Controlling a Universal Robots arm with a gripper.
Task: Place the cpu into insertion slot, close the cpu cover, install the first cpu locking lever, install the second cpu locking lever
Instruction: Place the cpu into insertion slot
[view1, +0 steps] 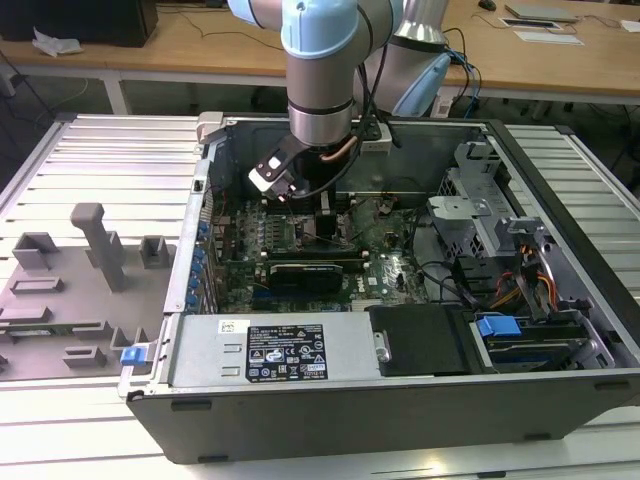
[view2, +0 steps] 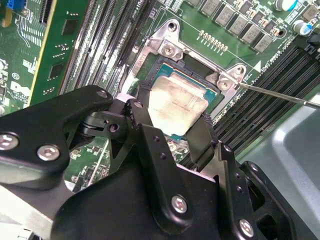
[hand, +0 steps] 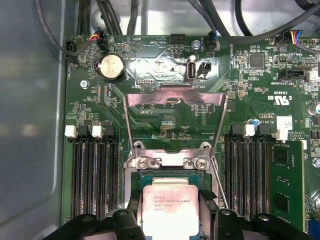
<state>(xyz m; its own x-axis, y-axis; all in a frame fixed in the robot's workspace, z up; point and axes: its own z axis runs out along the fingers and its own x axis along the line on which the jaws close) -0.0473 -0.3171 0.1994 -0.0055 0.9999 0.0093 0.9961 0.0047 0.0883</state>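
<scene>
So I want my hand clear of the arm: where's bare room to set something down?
Bare slatted table between the grey fixture tray and the far desk, and at the exterior view's right of the computer case. Inside the case is crowded: the end effector grips the cpu there.

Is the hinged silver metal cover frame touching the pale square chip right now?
Apart. In the first wrist view the silver metal cover frame stands swung up over the board, and a strip of dark socket shows between its hinge end and the pale square chip.
</scene>
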